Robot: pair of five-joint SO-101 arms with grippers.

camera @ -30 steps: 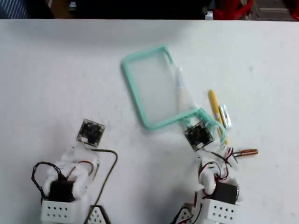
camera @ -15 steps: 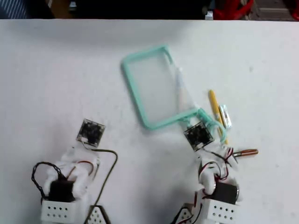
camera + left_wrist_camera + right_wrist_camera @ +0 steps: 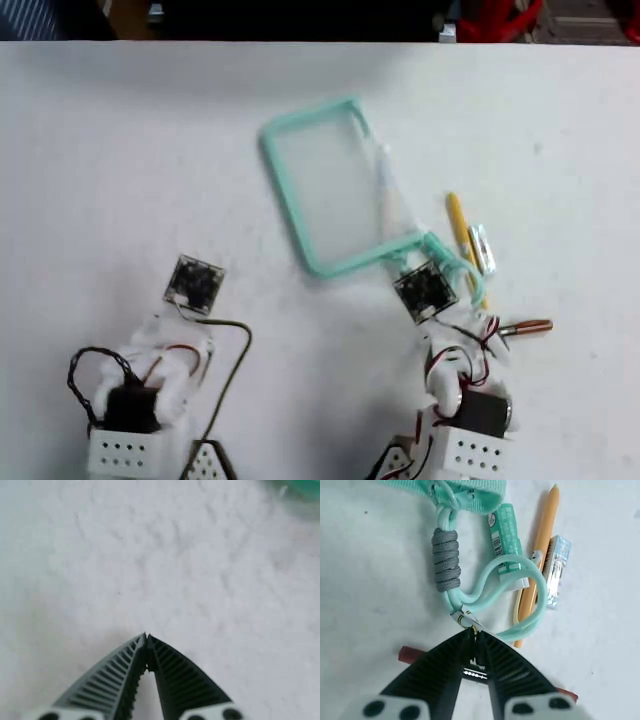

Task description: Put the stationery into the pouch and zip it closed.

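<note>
The clear pouch (image 3: 330,185) with a mint rim lies flat mid-table. Its mint corner (image 3: 470,492) carries a grey-wrapped cord (image 3: 446,557) and a mint loop strap (image 3: 520,605). Beside the loop lie a green tube (image 3: 507,535), a yellow pen (image 3: 540,555) and a clear clip (image 3: 556,565). A red pen (image 3: 407,654) runs under my right gripper (image 3: 474,635), which is shut, its tips at the cord's metal clasp (image 3: 465,619). My left gripper (image 3: 146,639) is shut with nothing in it, low over bare table. In the high view the yellow pen (image 3: 462,240) and red pen (image 3: 525,327) lie right of the pouch.
The left arm (image 3: 140,390) sits at the near left, the right arm (image 3: 460,390) at the near right. White table (image 3: 120,150) stretches wide to the left and behind the pouch. A dark edge runs along the table's far side.
</note>
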